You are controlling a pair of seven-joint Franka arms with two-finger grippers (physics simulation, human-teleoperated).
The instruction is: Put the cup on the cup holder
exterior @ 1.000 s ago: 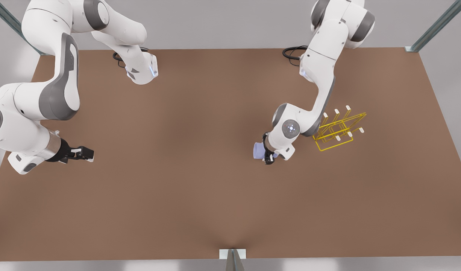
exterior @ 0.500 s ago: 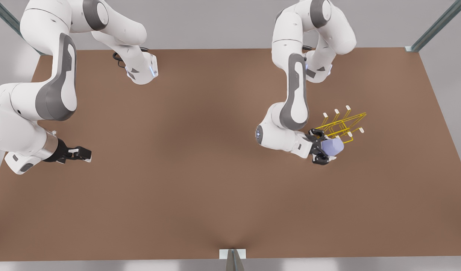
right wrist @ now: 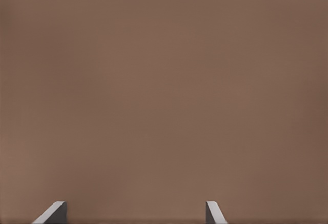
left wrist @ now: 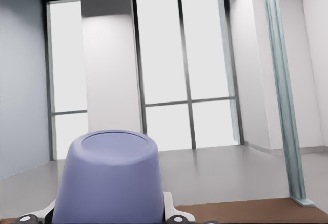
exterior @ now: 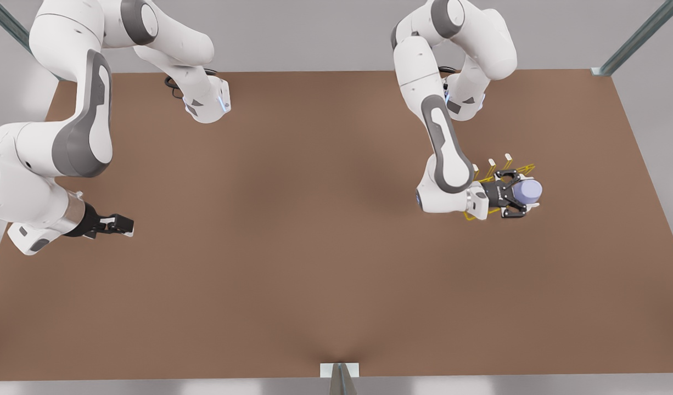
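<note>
Overhead, left gripper (exterior: 516,193) pinching cup (exterior: 526,190) above cup holder (exterior: 493,176); right gripper (exterior: 129,224), fingers spread, waiting near table (exterior: 292,263) edge.

Lavender cup (exterior: 525,190) in left pincer (exterior: 513,194) above yellow holder (exterior: 493,176).

Layout: my two grippers, cup, cup holder, table

On the table (exterior: 314,247), the cup holder (exterior: 526,167) sits at 3 o'clock in the front view. My left gripper (exterior: 520,193) hangs over it, clasping the cup (exterior: 526,190) base-up. My right gripper (exterior: 129,224) waits, fingers parted, at 9 o'clock, well apart from both.
</note>
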